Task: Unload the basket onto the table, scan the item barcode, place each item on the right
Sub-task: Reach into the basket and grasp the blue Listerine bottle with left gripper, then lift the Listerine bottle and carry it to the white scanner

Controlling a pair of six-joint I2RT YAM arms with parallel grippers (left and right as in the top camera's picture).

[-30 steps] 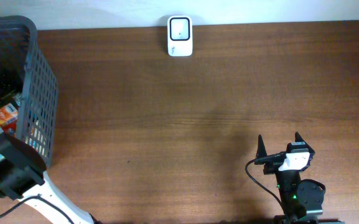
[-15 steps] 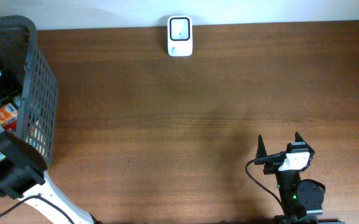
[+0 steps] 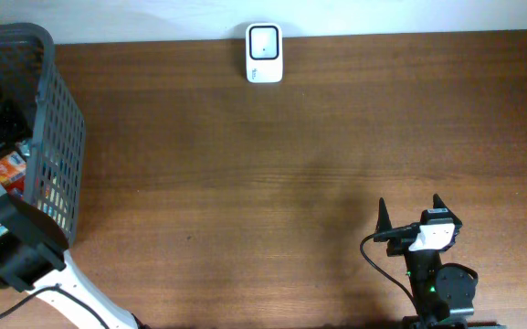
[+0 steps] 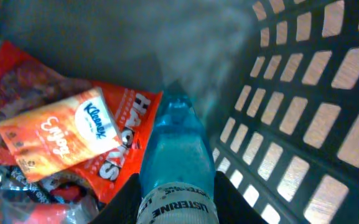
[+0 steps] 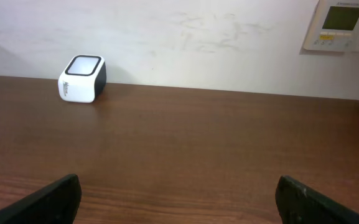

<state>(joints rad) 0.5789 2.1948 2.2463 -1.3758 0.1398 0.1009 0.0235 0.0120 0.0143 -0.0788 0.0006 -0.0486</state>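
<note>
The left end effector is down inside the grey basket. Its fingers stand narrow on both sides of the blue Listerine bottle and seem to grip it, though the view is tight. The right end effector is wide open above the worktop, well apart from the white scanner.

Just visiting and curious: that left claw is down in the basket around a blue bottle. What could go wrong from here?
The left claw holds the blue bottle by its cap, so it might slip when lifted. The bottle lies close to the basket wall and on a red snack bag, so it could snag either. The scanner sits far across the table, a long carry.
</note>
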